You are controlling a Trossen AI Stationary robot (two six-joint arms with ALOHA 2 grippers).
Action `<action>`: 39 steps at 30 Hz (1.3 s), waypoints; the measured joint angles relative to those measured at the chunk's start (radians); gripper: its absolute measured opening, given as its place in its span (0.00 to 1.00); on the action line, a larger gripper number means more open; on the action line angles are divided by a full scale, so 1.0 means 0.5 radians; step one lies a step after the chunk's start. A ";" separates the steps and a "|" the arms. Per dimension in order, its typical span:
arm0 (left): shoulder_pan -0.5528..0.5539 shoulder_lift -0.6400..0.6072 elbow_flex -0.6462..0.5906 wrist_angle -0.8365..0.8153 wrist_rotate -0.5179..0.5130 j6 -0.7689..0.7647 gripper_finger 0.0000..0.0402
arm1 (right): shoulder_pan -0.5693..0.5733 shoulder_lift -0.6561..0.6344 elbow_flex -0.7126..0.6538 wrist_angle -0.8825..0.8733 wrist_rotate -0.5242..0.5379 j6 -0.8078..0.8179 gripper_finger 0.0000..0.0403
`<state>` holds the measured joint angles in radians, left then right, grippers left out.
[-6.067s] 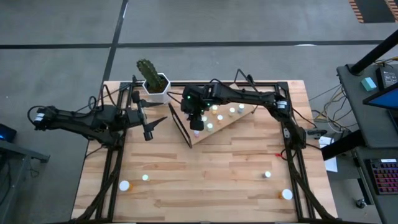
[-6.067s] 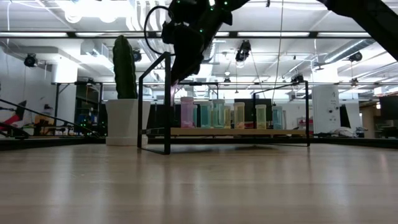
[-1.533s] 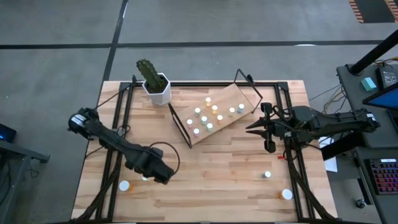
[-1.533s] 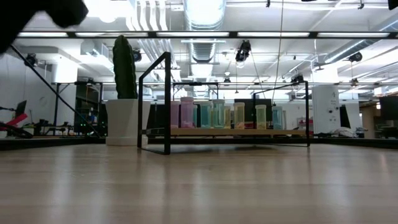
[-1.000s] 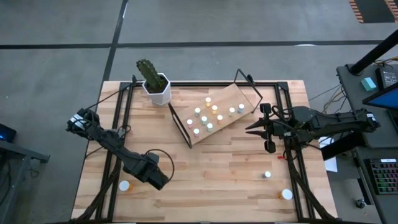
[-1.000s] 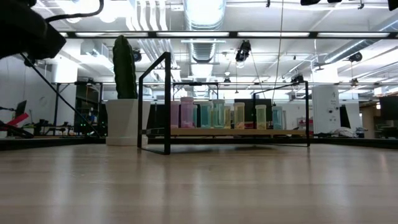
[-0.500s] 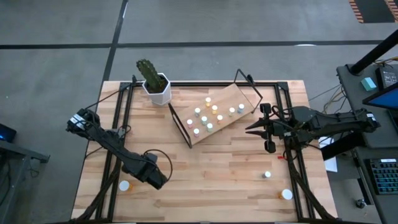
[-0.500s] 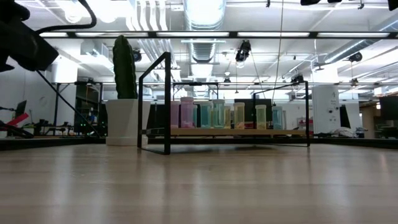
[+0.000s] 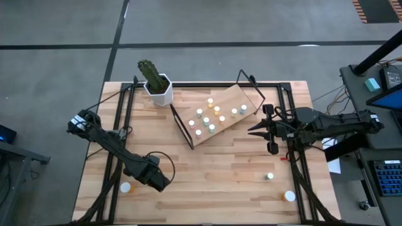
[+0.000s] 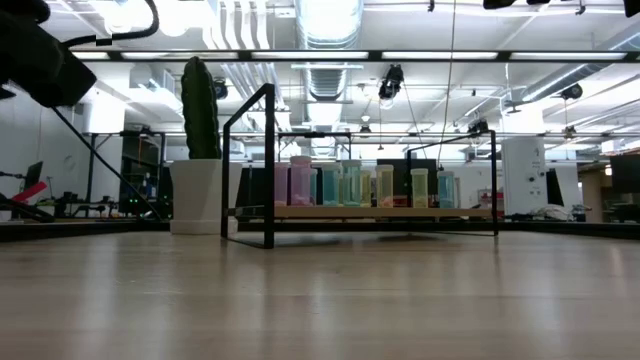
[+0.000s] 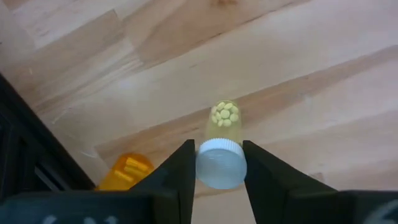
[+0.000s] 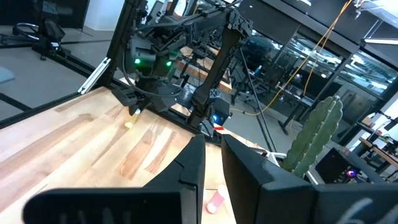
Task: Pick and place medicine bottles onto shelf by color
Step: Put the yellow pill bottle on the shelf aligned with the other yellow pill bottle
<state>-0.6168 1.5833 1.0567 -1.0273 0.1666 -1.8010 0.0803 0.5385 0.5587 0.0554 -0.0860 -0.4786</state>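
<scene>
A small upright bottle (image 11: 224, 118) with a pale cap and yellow pills stands between my left gripper's (image 11: 221, 152) fingers near the table's front left. In the high view, that gripper (image 9: 155, 179) hides the bottle. The shelf (image 9: 233, 99), a tilted light-wood board on a black wire frame, carries several bottles at the table's middle back. It also shows in the low view (image 10: 380, 211). My right gripper (image 9: 251, 130) waits at the right, its fingers (image 12: 193, 168) a narrow gap apart and empty. My left gripper pinches the bottle's round cap (image 11: 205, 165) between its two fingers (image 11: 183, 165), one on each side. The fingers come from above, pointing down. The bottle is upright below them. I cannot tell whether its bottom is off the table.
An orange bottle (image 11: 126, 172) with a white cap (image 9: 125, 187) stands just left of my left gripper. A pale-capped bottle (image 9: 269, 177) and a white-capped one (image 9: 289, 196) stand at the front right. A white cactus pot (image 9: 158, 88) stands at the back left.
My left gripper has moved a long way toward the table's near edge, over the pale-capped bottle. It is moving now.
</scene>
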 joint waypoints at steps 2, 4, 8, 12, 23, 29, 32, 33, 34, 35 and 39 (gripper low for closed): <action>0.013 -0.003 0.050 0.005 0.035 0.014 0.23 | 0.000 0.000 0.000 -0.009 0.000 0.000 0.11; 0.047 -0.015 0.132 0.078 0.124 0.098 0.25 | 0.000 0.000 0.000 -0.025 0.000 0.000 0.11; 0.132 -0.025 0.364 0.459 0.256 0.412 0.27 | 0.000 -0.003 0.000 -0.046 0.000 0.002 0.11; 0.273 -0.017 0.615 0.761 0.260 0.699 0.26 | 0.000 -0.005 0.000 -0.046 0.001 0.018 0.11; 0.763 0.180 1.290 0.632 0.225 1.762 0.24 | 0.000 -0.018 0.000 -0.083 0.001 0.011 0.11; 1.045 0.303 1.577 0.398 0.145 2.321 0.24 | 0.000 -0.160 0.000 -0.194 0.001 0.030 0.11; 1.208 0.380 1.687 0.267 0.118 2.583 0.24 | 0.000 -0.243 0.000 -0.261 0.001 0.053 0.11; 1.258 0.403 1.713 0.238 0.108 2.664 0.24 | 0.000 -0.262 0.000 -0.277 0.001 0.057 0.11; 1.309 0.429 1.737 0.214 0.082 2.741 0.24 | 0.000 -0.276 0.000 -0.286 0.001 0.063 0.11; 1.356 0.454 1.765 0.202 0.051 2.818 0.24 | 0.000 -0.291 0.000 -0.295 0.001 0.069 0.11; 1.507 0.561 1.866 0.189 -0.108 3.127 0.24 | 0.000 -0.303 -0.001 -0.307 0.001 0.067 0.11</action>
<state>0.1370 1.8640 1.9895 -0.9329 0.1126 -0.2377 0.0803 0.3870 0.5583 -0.0982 -0.0857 -0.4450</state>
